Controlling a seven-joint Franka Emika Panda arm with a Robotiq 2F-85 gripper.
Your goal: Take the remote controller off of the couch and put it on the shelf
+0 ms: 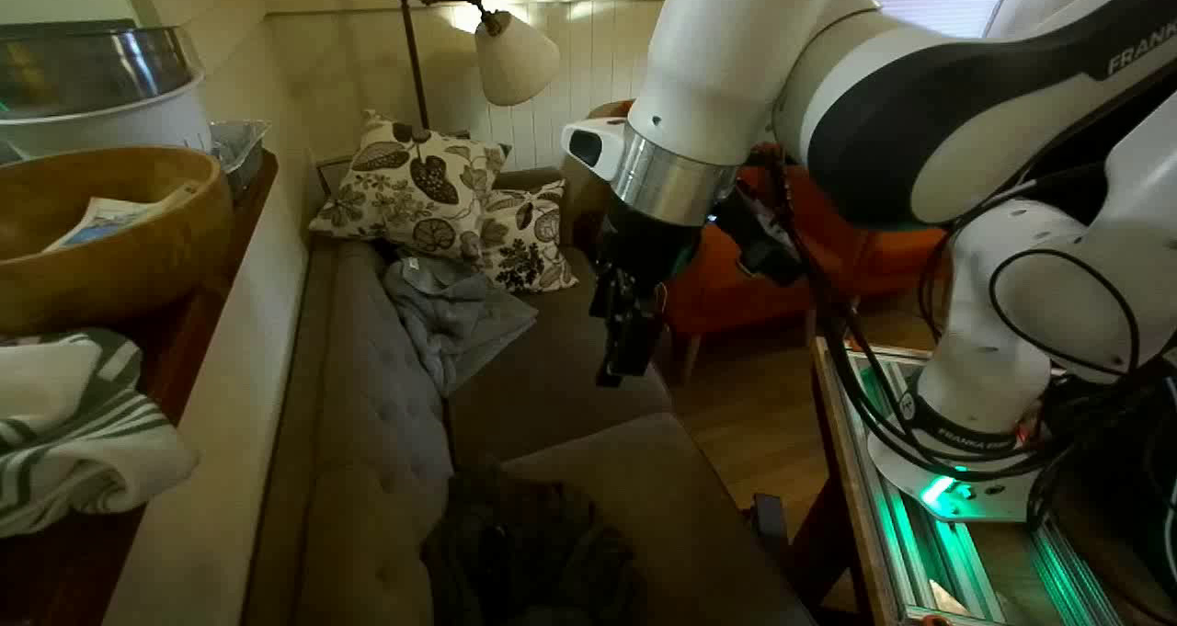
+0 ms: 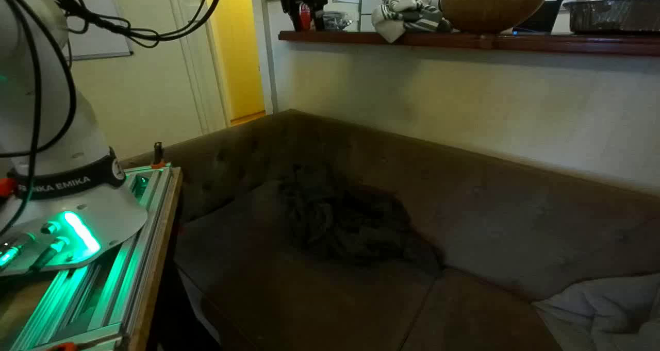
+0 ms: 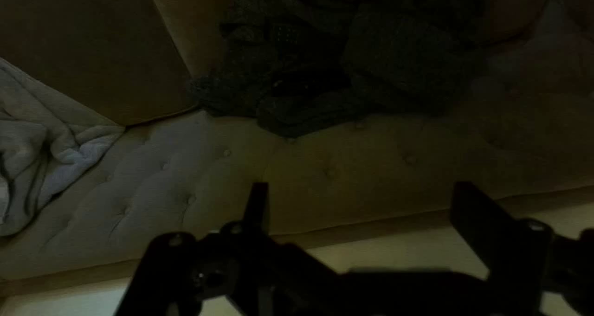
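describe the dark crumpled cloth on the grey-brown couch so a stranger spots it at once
Find the long grey-brown fabric couch with a button-tufted back. On its seat, against that back, lies the dark crumpled cloth. It is far darker than the pale grey cloth lying by the white leaf-patterned cushions.

Shelf (image 2: pixel 536 43) runs behind couch (image 2: pixel 309 310), well above backrest (image 2: pixel 515 217). On shelf in exterior view: towel (image 2: pixel 407 18) left of bowl (image 2: pixel 492 5), tray (image 2: pixel 619 18) right. Cloth heap (image 2: pixel 350 222) on couch, right up against backrest. Pillows (image 1: pixel 414 180) at couch end, lamp (image 1: pixel 519 61) behind em, throw (image 1: pixel 451 313) just in front.
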